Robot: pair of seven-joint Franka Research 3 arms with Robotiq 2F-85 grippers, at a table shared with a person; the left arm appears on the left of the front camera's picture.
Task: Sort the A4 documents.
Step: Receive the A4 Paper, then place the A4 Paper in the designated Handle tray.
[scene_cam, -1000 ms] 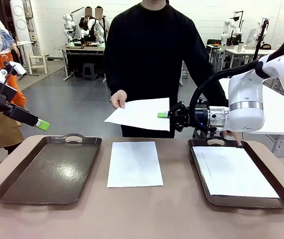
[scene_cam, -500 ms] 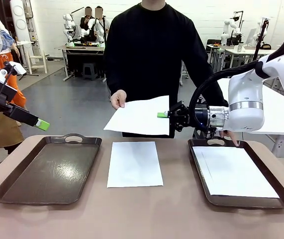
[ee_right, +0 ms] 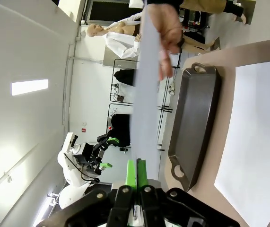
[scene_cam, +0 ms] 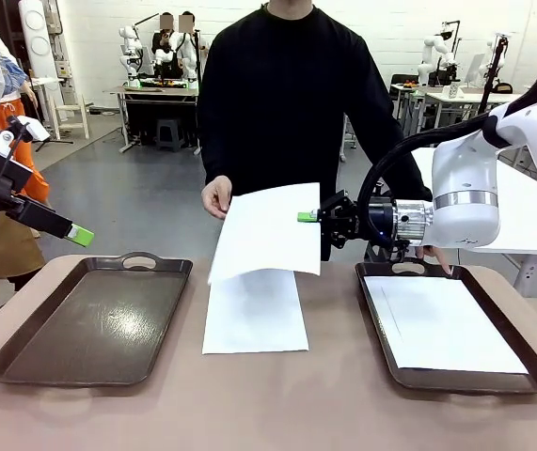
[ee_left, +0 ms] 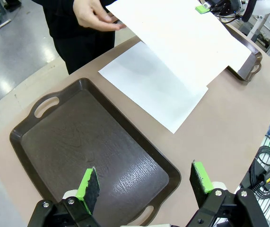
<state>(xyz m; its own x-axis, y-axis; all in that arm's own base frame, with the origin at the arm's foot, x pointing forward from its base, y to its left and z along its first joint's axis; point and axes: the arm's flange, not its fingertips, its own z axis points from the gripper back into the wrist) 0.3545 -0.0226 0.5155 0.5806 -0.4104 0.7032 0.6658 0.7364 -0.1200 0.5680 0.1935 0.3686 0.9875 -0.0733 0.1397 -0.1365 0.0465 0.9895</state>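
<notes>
I see a brown tabletop (scene_cam: 277, 404) in a lab room, with a person at its far edge. My right end effector (scene_cam: 307, 217) is pinching the right edge of a white sheet (scene_cam: 268, 230), held in the air over the tabletop's middle. The person's hand (scene_cam: 216, 197) is just beside its far left corner. A second sheet (scene_cam: 254, 319) lies flat beneath. A third sheet (scene_cam: 447, 324) lies in the right tray (scene_cam: 370, 310). My left end effector (scene_cam: 80, 235) hovers, spread, at the tabletop's left edge by the left tray (scene_cam: 89, 319).

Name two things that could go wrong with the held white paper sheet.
The black, green-padded right gripper pinches the thin white paper sheet by one edge only; limp, it may slip or crease.
Its drooping lower edge may drag the flat white sheet lying on the table.
</notes>
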